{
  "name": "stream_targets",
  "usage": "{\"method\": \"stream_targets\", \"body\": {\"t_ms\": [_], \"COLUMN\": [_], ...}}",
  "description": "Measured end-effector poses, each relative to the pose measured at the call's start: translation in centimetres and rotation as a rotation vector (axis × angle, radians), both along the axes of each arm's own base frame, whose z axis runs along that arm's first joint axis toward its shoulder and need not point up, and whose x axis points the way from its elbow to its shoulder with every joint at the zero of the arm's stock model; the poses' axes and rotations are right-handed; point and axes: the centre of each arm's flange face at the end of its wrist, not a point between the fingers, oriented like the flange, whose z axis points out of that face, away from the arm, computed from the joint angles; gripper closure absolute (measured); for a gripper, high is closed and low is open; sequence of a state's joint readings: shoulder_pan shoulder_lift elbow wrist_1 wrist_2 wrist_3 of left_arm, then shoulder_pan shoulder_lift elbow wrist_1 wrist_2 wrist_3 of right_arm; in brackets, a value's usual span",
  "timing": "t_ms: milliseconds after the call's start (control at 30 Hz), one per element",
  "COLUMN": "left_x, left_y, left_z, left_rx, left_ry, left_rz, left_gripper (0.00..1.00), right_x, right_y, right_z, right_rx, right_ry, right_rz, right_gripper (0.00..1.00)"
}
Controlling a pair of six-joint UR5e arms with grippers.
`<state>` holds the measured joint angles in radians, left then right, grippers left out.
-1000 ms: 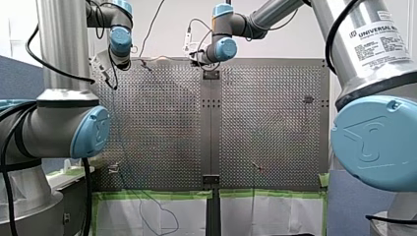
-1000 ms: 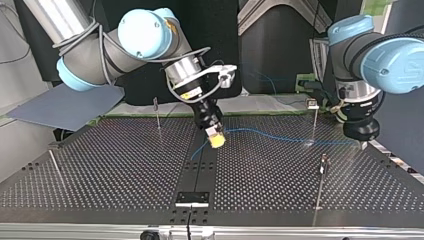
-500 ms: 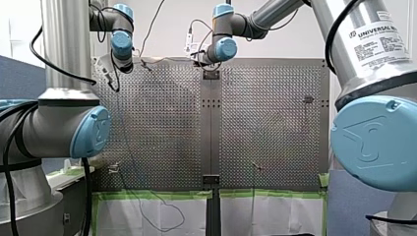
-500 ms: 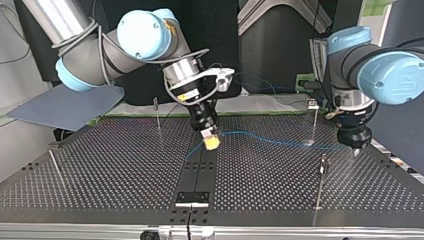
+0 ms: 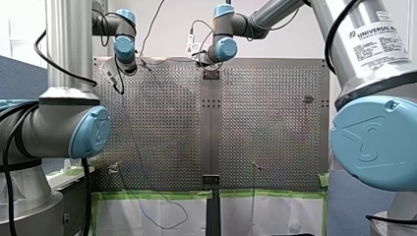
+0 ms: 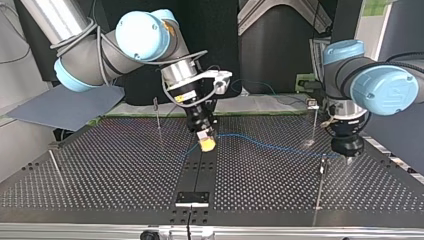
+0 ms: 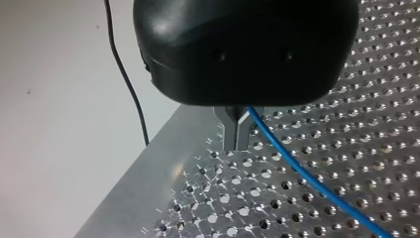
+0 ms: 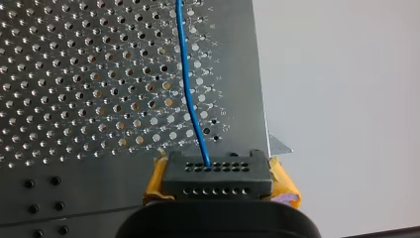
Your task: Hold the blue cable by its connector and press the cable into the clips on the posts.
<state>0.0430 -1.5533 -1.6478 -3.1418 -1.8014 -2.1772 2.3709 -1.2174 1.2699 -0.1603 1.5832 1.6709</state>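
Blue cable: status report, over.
Right gripper shut on connector. Left gripper shut on blue cable. Cable spans between them over the perforated table. No obstruction seen.

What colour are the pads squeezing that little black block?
Yellow; the right wrist view shows the pads best, either side of the connector.

The thin blue cable (image 6: pixel 260 144) leaves the upper row of holes in its dark connector (image 8: pixel 218 176) (a small block with two rows of holes) and stretches in a shallow wave toward a thin upright post (image 6: pixel 320 185), passing close by its clip (image 6: pixel 324 159).
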Motion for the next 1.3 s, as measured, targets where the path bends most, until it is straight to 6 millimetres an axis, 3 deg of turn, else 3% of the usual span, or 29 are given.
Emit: {"method": "stream_targets", "body": {"t_ms": [567,1133,1200,1267,1300], "left_x": [2.8,4.3,4.5,4.8,5.0], "left_y": [-0.3,0.5,0.6,0.7,0.7], "left_z": [1.6,0.3,0.2,0.0,-0.1], "left_rx": [-0.012,-0.043,-0.051,-0.058,-0.061], "left_ry": [-0.044,-0.044,-0.051,-0.055,-0.056], "left_rz": [-0.017,-0.023,-0.03,-0.038,-0.043], "left_gripper": [1.0,1.0,0.96,0.8,0.8], "right_x": [-1.0,-2.0,-2.0,-2.0,-2.0], "right_y": [-1.3,-2.3,-2.3,-2.3,-2.3], "right_z": [0.0,-0.1,-0.1,-0.1,-0.1], "right_rx": [0.001,0.003,0.003,0.004,0.004], "right_ry": [0.005,0.012,0.013,0.014,0.014], "right_rz": [-0.073,-0.125,-0.126,-0.125,-0.126], "right_gripper": [1.0,1.0,1.0,1.0,1.0]}}
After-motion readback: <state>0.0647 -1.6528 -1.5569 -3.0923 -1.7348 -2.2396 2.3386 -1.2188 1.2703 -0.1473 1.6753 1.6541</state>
